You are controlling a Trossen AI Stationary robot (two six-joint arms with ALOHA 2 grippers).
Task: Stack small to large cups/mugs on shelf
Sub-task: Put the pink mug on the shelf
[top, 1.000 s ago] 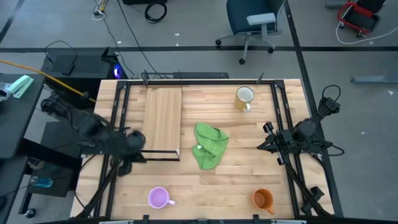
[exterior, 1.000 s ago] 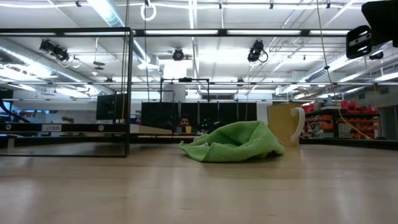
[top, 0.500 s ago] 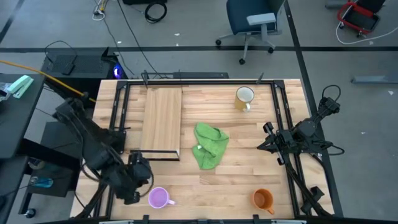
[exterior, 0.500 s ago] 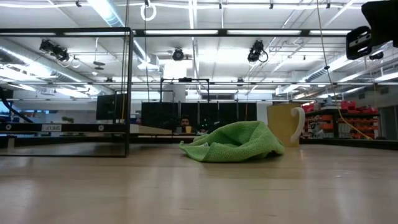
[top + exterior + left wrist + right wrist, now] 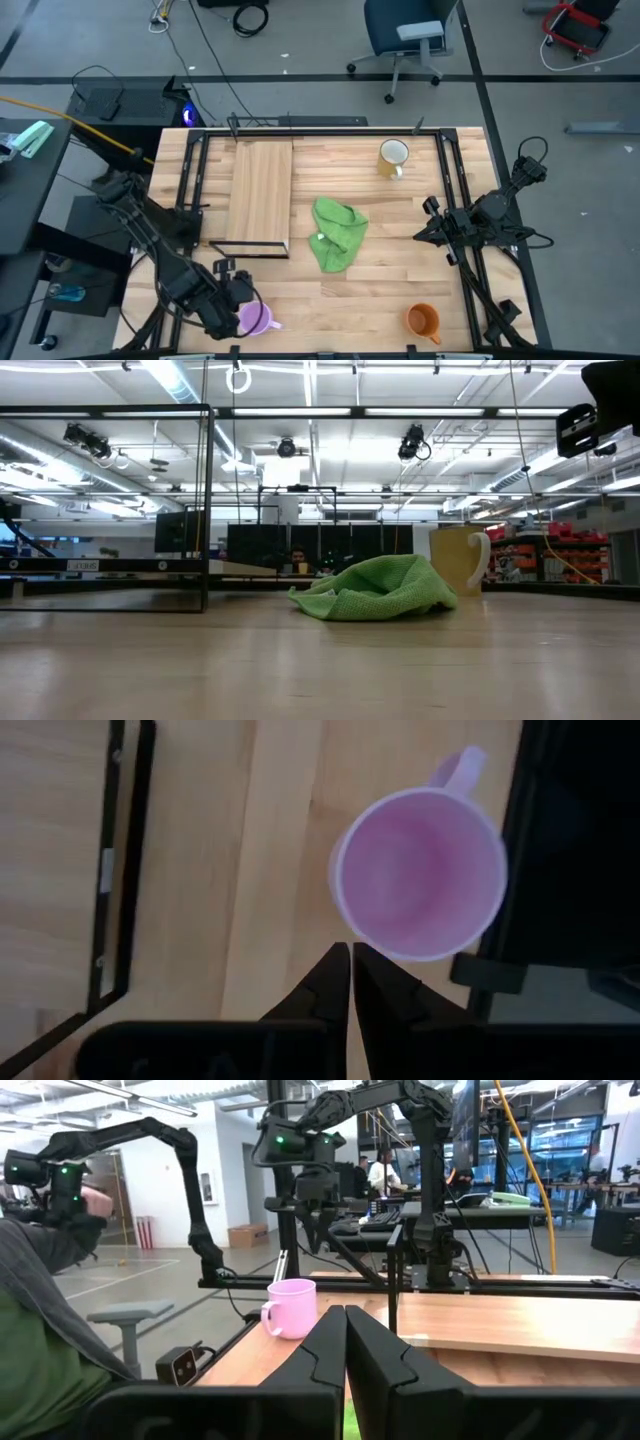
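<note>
The small light-purple mug (image 5: 256,319) stands upright near the table's near edge, left of centre; it also shows in the left wrist view (image 5: 418,880) and the right wrist view (image 5: 291,1308). My left gripper (image 5: 351,955) is shut and hangs above the mug, beside its rim, pointing down. The orange mug (image 5: 423,320) stands at the near right. The cream mug (image 5: 393,156) stands at the far right of centre. The shelf plank (image 5: 261,192) lies at the far left. My right gripper (image 5: 345,1320) is shut and waits at the table's right side (image 5: 428,232).
A crumpled green cloth (image 5: 338,234) lies mid-table between the shelf and my right arm; in the low view (image 5: 375,590) it lies in front of the cream mug (image 5: 458,560). Black frame rails (image 5: 186,190) run along both sides. A person's sleeve (image 5: 40,1330) shows beyond the table.
My left gripper has gone from beside the shelf's near end toward the table's near edge and now hangs above the purple mug. The mugs, the cloth and my right arm have kept still.
</note>
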